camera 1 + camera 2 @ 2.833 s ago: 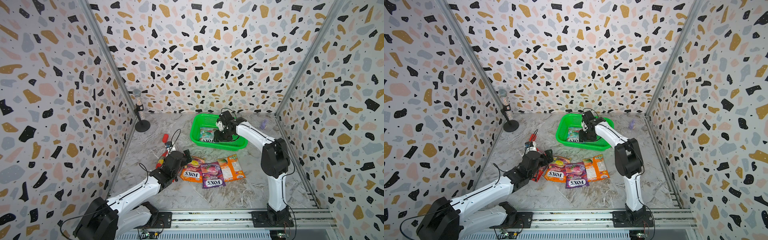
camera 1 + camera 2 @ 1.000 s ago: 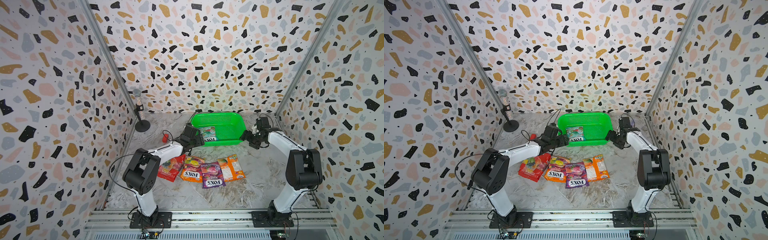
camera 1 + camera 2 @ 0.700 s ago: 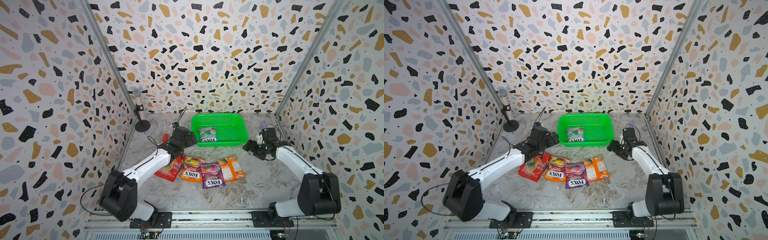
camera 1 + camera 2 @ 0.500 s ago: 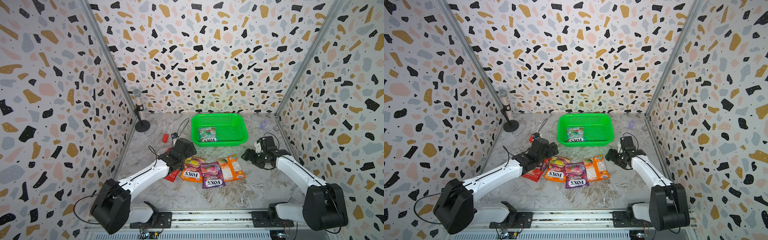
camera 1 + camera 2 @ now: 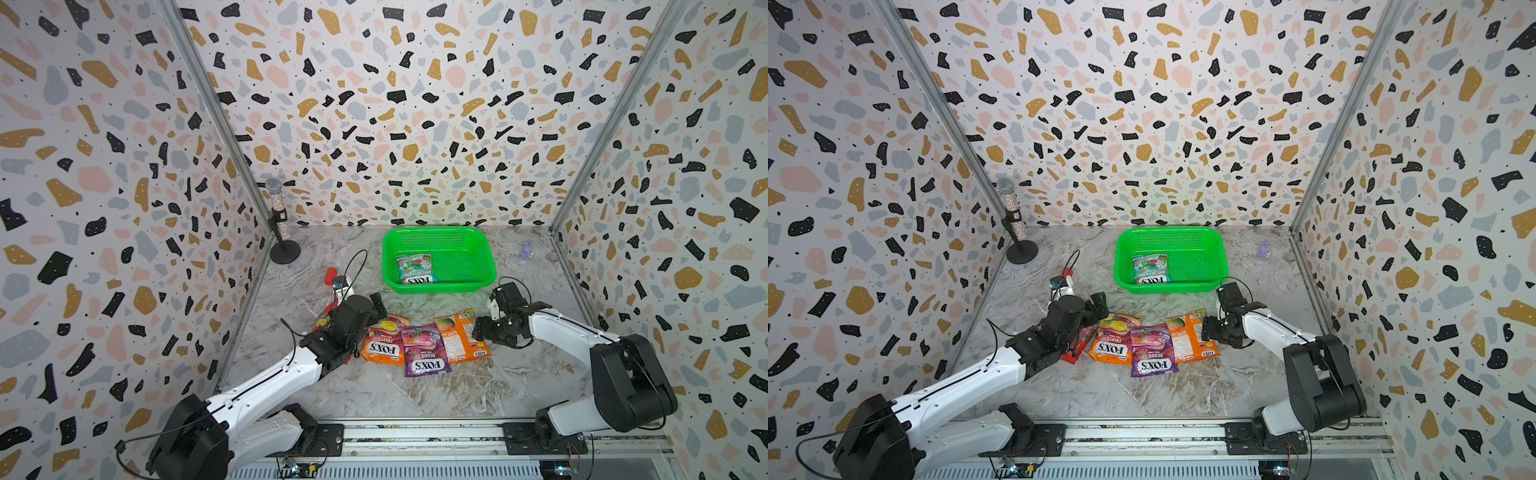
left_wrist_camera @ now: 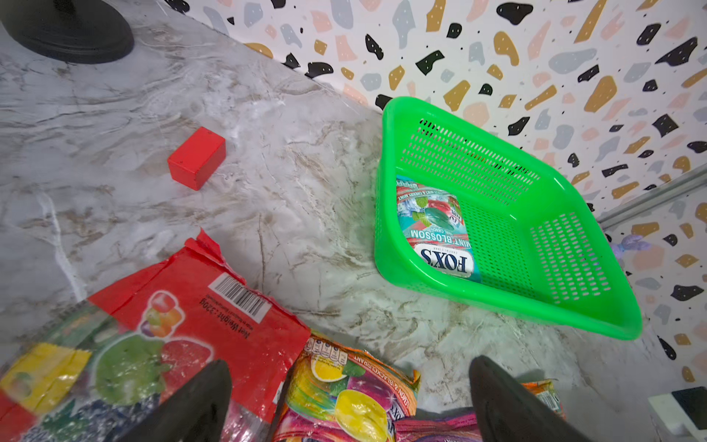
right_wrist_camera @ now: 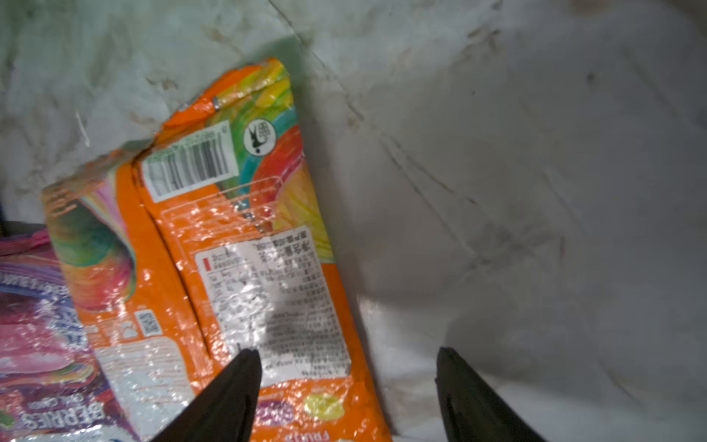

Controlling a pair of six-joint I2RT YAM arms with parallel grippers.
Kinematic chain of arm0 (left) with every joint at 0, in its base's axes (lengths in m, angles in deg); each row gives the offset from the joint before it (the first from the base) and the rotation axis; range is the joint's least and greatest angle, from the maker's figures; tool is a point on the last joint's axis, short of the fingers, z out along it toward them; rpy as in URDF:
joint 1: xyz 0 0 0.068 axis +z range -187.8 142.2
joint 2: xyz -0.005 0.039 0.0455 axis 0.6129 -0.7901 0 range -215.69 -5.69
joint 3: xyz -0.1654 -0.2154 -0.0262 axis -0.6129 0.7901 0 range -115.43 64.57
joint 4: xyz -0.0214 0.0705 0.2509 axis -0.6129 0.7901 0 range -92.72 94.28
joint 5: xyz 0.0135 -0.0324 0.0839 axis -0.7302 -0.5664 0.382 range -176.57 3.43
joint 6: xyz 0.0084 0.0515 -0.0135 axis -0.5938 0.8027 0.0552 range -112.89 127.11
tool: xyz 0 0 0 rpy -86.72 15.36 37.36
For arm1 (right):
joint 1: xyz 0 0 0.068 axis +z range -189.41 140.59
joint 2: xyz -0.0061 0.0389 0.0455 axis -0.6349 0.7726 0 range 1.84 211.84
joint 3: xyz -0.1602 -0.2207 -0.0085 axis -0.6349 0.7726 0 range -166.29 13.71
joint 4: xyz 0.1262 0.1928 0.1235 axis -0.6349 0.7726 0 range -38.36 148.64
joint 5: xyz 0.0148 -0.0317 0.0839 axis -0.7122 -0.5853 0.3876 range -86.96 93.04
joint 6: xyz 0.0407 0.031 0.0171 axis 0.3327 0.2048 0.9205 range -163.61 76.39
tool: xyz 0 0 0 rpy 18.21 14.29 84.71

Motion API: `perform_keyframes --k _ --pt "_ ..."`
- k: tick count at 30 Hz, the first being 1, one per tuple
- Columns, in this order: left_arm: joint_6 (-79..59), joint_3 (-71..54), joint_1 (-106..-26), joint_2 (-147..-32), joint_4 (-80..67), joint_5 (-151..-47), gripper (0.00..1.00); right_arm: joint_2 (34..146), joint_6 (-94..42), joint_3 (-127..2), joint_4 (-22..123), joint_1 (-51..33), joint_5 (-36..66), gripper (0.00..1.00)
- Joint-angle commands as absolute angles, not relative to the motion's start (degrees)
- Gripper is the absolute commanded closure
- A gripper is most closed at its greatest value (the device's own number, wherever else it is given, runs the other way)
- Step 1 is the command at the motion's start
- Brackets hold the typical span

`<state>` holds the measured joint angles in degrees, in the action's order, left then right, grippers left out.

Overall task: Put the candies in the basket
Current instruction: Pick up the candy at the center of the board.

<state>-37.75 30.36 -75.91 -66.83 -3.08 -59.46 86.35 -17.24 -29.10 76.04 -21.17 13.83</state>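
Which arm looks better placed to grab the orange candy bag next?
Right, probably. The right tool is open at the edge of the orange bag, one finger over it. The left tool, also open, hangs farther off, above the red bag and orange-yellow bag.

The left arm (image 5: 266, 382) stretches long and low from its base toward the middle, wrist tipped downward — the left claw (image 6: 348, 361) stands wide, its two dark fingers (image 6: 199, 402) well apart. The right arm (image 5: 569, 332) rises from its base, bends at the elbow and reaches inward, low — the right claw (image 7: 346, 351) points mostly down at the table, jaws parted too.
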Motion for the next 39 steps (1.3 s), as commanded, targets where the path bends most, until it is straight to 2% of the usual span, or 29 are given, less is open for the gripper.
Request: perform_keyframes --k 1,4,9,13,16,20,22,25,27,32,39 --pt "-38.81 33.7 -76.21 -65.57 -9.04 -55.07 0.0 87.68 -18.11 -28.85 73.71 -20.98 15.36 0.27" --pt "-40.13 35.13 -76.21 -66.43 -11.05 -53.18 0.0 87.09 -17.44 -27.75 71.88 -20.69 16.26 0.31" --pt "-38.4 33.86 -76.14 -67.08 -11.02 -55.95 0.0 85.63 -16.92 -25.9 68.65 -20.53 16.14 0.37" --pt "-40.44 34.83 -75.86 -67.36 -11.4 -54.11 0.0 85.45 -16.88 -25.38 68.41 -20.03 17.26 0.39" --pt "-40.37 34.6 -75.86 -67.55 -11.41 -54.84 0.0 86.22 -16.81 -25.57 68.22 -19.94 16.83 0.45" --pt "-40.41 34.18 -75.77 -68.6 -11.42 -55.31 0.0 86.42 -16.63 -25.14 68.12 -19.36 16.54 0.6" --pt "-40.51 33.74 -75.77 -68.96 -11.36 -56.36 0.0 86.06 -16.63 -24.53 67.61 -19.28 15.44 0.71" --pt "-39.51 33.29 -75.77 -69.77 -11.46 -57.05 0.0 85.64 -16.63 -25.13 68.67 -19.21 15.23 0.93" --pt "-38.46 32.89 -75.77 -70.97 -12.22 -58.93 0.0 84.56 -16.55 -24.58 68.91 -19.21 14.84 1.0" --pt "-34.24 30.96 -75.77 -75.0 -13.82 -65.66 0.0 79.59 -16.54 -21.93 68.0 -19.22 13.89 1.0" --pt "-33.45 30.05 -75.77 -77.41 -14.67 -68.46 0.0 74.24 -17.71 -25.49 72.51 -19.24 13.21 1.0"
